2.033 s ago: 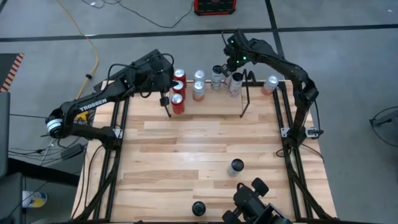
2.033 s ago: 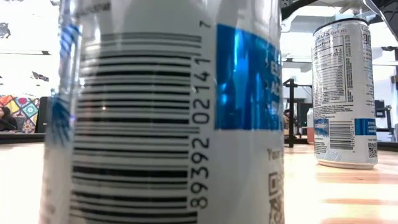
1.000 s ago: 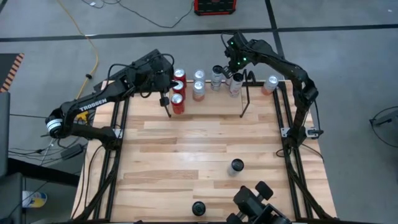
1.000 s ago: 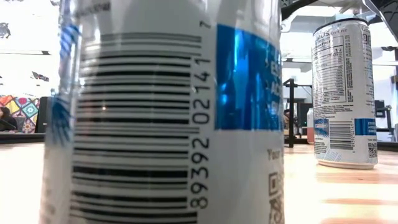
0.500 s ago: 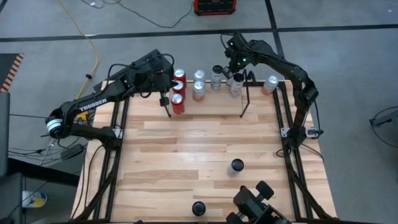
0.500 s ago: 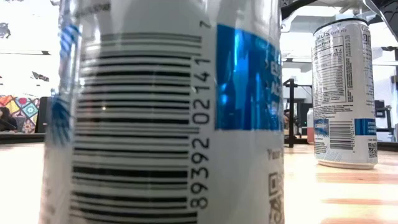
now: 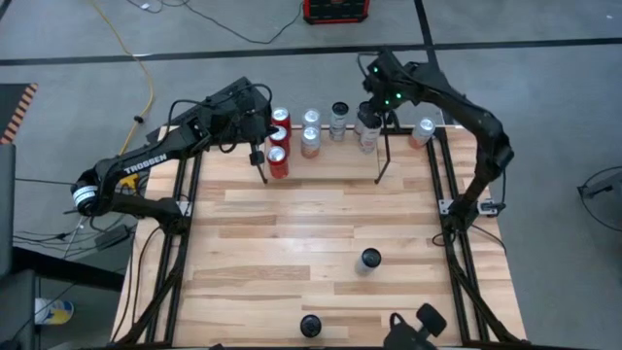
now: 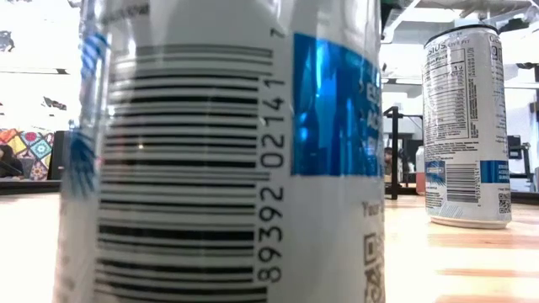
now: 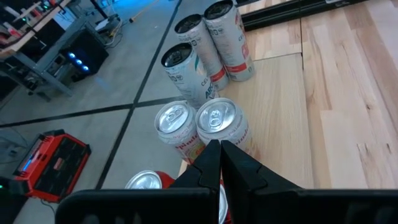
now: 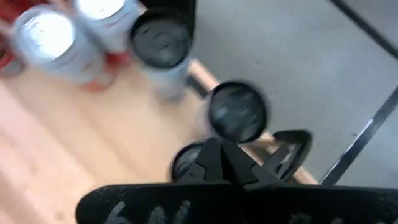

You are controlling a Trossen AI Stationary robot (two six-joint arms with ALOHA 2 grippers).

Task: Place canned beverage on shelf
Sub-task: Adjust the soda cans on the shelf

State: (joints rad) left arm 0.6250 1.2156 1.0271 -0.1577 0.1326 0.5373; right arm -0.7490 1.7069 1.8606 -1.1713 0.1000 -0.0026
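We log: right hand point(image 7: 370, 109) closed, empty, arm arched over the shelf's point(image 7: 381, 156) far right end. Left hand point(image 7: 260, 131) closed, empty, over red cans point(image 7: 278, 160). Shelf: thin black rods, bench's point(image 7: 292, 243) far edge, cans on top.

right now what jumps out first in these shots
A row of cans crowds the far edge of the wooden table, red ones on the left and silver ones on the right. The left claw and right claw hang shut over that row. One white can fills the low view.
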